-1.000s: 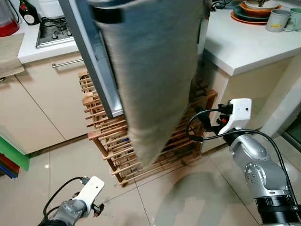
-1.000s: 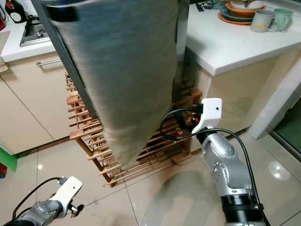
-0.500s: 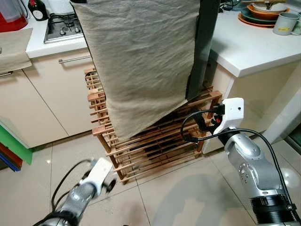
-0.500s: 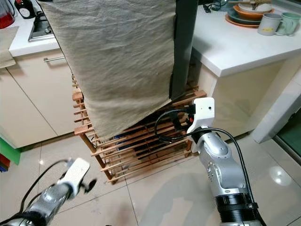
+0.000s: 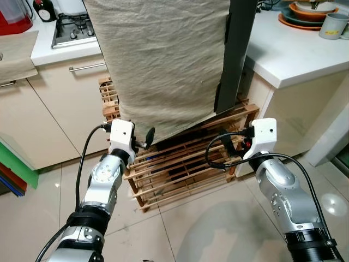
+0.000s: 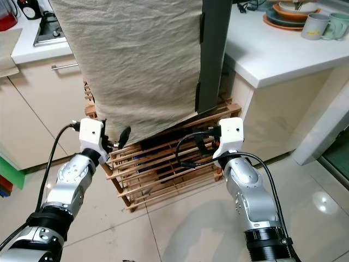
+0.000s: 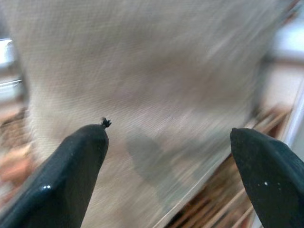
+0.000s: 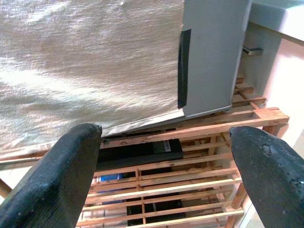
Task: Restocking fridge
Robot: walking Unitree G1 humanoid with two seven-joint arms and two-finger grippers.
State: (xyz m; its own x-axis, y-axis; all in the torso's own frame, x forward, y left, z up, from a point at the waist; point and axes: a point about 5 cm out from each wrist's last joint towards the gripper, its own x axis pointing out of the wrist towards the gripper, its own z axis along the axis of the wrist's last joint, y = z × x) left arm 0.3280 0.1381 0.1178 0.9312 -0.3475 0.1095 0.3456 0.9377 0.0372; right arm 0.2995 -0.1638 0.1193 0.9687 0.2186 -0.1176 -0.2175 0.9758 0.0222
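A small fridge (image 5: 238, 49) with a dark grey side stands on a slatted wooden rack (image 5: 185, 166). A beige cloth (image 5: 163, 60) drapes over its front down to the rack's top. My left gripper (image 7: 168, 137) is open, raised just before the cloth's lower left edge, one black finger (image 5: 149, 134) showing beside it. My right gripper (image 8: 166, 133) is open too, held in front of the rack's right end below the fridge's corner, nothing between its fingers (image 5: 228, 145). Dark packs (image 8: 140, 150) lie on the rack's shelves.
A white counter (image 5: 294, 52) with stacked plates (image 5: 305, 11) and mugs (image 5: 334, 24) juts out on the right. Beige cabinets (image 5: 52, 114) with a gas hob (image 5: 73, 30) on top run along the left. Tiled floor (image 5: 185, 229) lies open in front.
My left arm has swung up from near the floor to the cloth's lower edge. The right arm has hardly moved. The head view has shifted a little.
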